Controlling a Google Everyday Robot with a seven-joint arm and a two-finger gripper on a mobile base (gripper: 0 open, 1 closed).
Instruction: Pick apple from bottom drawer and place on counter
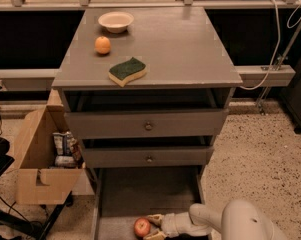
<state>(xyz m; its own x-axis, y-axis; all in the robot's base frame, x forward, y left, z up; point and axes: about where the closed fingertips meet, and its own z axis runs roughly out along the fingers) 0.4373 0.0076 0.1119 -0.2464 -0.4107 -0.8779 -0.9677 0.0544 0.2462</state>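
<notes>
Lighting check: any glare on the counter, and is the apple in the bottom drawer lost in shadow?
Camera view: warm, even light on the counter, no glare; the bottom drawer is dimmer and shaded, but the apple reads clearly red beside the gripper at the frame's bottom edge.

Red apple (141, 227) with yellowish patches in the grey-brown bottom drawer (140, 194); the cream-white gripper (152, 227) sits just right of it, fingers spread. On the matte grey-brown counter (180, 44): a plain orange fruit (102, 45), a green-topped yellow sponge (127, 71), a pale cream bowl (115, 21). Tan cardboard box (35, 169); speckled beige floor (260, 164)
</notes>
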